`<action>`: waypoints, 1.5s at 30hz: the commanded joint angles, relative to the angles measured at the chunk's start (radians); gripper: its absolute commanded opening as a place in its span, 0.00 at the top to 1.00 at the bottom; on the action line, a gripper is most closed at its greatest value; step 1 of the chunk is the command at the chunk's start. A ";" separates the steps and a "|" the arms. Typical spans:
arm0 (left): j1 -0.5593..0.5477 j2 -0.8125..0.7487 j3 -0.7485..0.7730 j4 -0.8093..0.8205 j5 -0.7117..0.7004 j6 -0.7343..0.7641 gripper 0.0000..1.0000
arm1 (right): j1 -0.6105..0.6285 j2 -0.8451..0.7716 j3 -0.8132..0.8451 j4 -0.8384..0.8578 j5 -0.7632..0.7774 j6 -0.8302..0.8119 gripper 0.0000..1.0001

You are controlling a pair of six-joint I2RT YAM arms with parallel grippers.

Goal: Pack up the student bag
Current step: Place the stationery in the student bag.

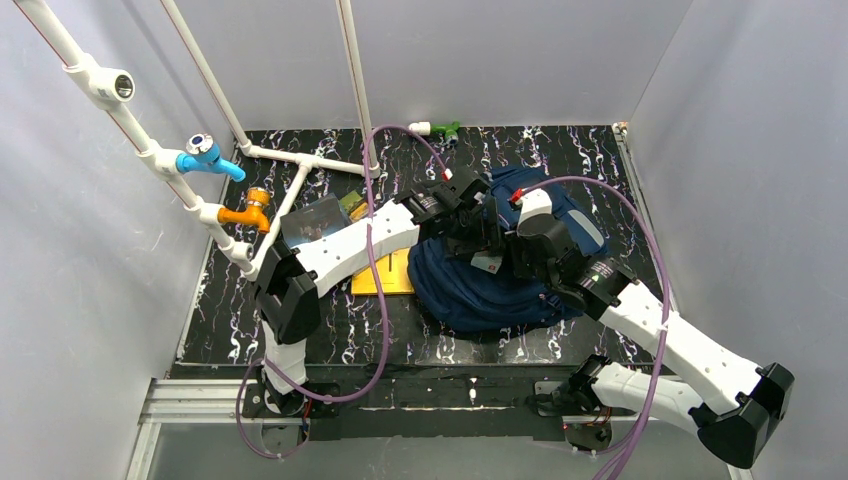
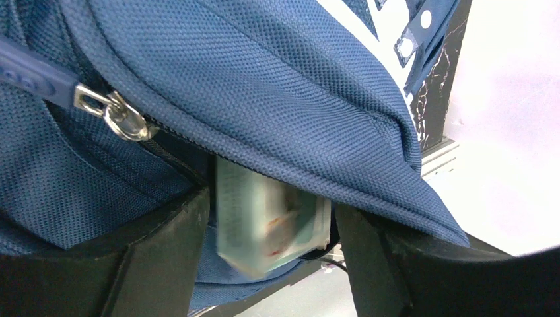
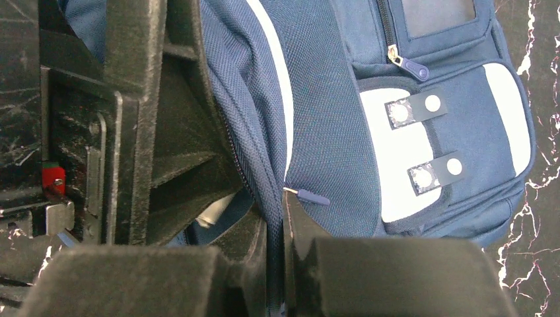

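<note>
The navy student bag (image 1: 500, 290) lies mid-table, its white patch showing in the right wrist view (image 3: 403, 155). My right gripper (image 3: 275, 211) is shut on the fabric edge of the bag's opening beside the zip and holds it up; in the top view it (image 1: 497, 258) sits over the bag. My left gripper (image 2: 274, 211) is at the opening (image 1: 478, 222) with its jaws wide. A pale green and white box (image 2: 264, 224), blurred, sits between the fingers (image 2: 178, 244) under the lifted flap. A zip pull (image 2: 119, 112) hangs at the upper left.
A flat yellow item (image 1: 385, 275) lies left of the bag. A dark shiny packet (image 1: 315, 220) and a small green item (image 1: 352, 205) lie behind it. A white and green object (image 1: 438, 128) lies at the back. A white pipe frame with a blue tap (image 1: 208, 157) and an orange tap (image 1: 250, 210) stands at the left.
</note>
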 commanded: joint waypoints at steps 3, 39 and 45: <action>0.010 -0.034 -0.027 0.017 -0.019 -0.036 0.21 | 0.007 -0.036 0.025 0.179 0.006 0.032 0.99; -0.003 -0.360 -0.387 0.358 0.151 0.094 0.51 | 0.007 -0.074 0.027 0.158 0.029 0.049 0.99; 0.074 -0.515 -0.481 0.182 0.046 0.181 0.34 | 0.007 -0.086 0.032 0.105 0.047 0.034 0.99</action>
